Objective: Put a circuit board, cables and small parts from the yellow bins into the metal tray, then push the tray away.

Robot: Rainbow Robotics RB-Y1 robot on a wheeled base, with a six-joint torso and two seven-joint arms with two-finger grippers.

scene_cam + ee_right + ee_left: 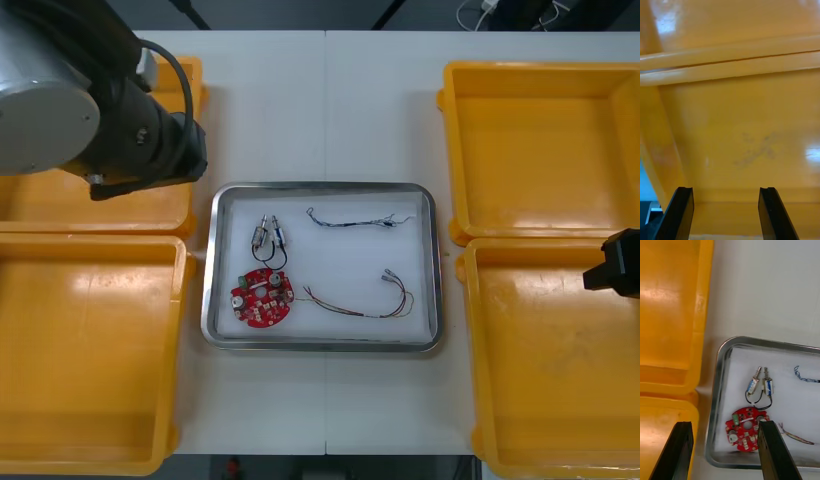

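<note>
The metal tray [212, 262] sits mid-table, white inside. In it lie a round red circuit board [262, 297], two small metal parts [268, 233] joined by a black cable, a twisted blue and white cable [350, 221] and a red and yellow cable [360, 300]. My left arm hangs over the far left yellow bin [60, 205]; its gripper [724, 450] is open, high above the tray's rim [717, 390], with the circuit board [746, 429] and metal parts [760, 385] beyond its fingers. My right gripper [726, 212] is open over the near right yellow bin [555, 370], nothing between its fingers.
A yellow bin [545, 140] stands at the far right and another [85, 350] at the near left; their insides look bare. A strip of bare table runs beyond the tray's far edge, between the bins.
</note>
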